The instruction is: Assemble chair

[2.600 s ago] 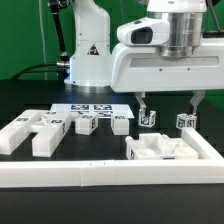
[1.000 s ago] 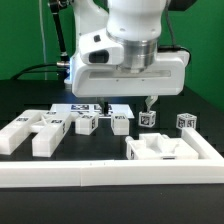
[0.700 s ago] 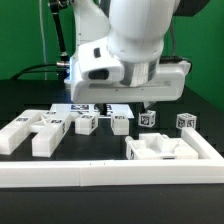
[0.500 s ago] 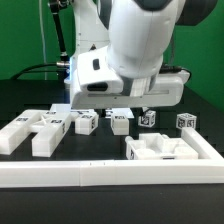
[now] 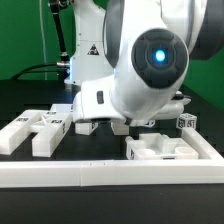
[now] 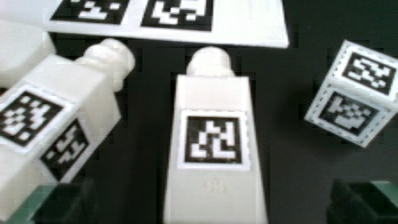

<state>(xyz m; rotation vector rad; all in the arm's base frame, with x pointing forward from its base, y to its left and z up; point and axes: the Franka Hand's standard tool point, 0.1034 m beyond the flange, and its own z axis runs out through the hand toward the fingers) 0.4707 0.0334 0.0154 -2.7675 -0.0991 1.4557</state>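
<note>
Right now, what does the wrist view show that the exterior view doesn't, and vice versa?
Only the wrist view: the open fingers, with a tagged bar lined up between them and a second bar beside it. Only the exterior view: the arm, the border rail and most of the slab parts on the exterior view's left. Both: white chair parts on the black table.

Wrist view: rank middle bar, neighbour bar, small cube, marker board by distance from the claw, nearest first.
1. The middle bar: between the fingers of the claw.
2. The neighbour bar: alongside it, slanted.
3. The small cube: on the middle bar's other side.
4. The marker board: beyond the bars' tips.
</note>
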